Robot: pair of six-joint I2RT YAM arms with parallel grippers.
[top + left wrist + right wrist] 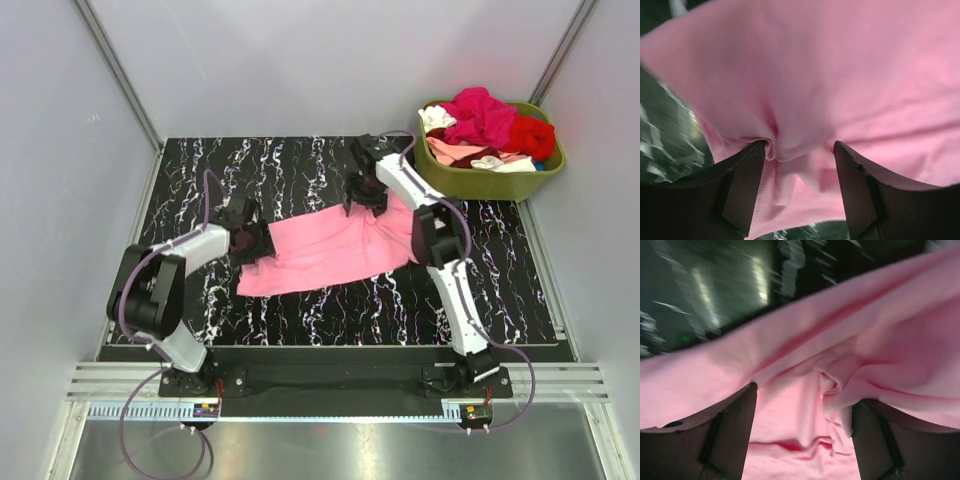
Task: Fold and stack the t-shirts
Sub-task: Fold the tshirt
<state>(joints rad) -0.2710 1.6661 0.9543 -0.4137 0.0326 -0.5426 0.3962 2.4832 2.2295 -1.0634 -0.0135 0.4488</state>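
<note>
Cloth fills both my wrist views. The medium pink short-sleeved cloth t-shirt [330, 250] lies spread on the black, white-veined marble-pattern table [500, 290], with its long axis running from the near left up toward the far right. My left gripper [252, 238] is down at the shirt's left end and my right gripper [366, 198] at its far right edge. The garment therefore stretches between my two arms, each nearest its own end. Both pairs of jaws stand spread, with a pleat of pink fabric bulging up into the gap (neither pair looks pinched onto it, as far as I can tell). I judge that the coming move depends on that slanted axis. If I close on both ends, any lift or fold should go across the line joining my grippers, or the cloth will twist. The olive-green plastic tub [480, 182], heaped with magenta, red, pale pink and white tees [485, 120], stands at the far right corner, close to my right arm and apart from the pink shirt.
</note>
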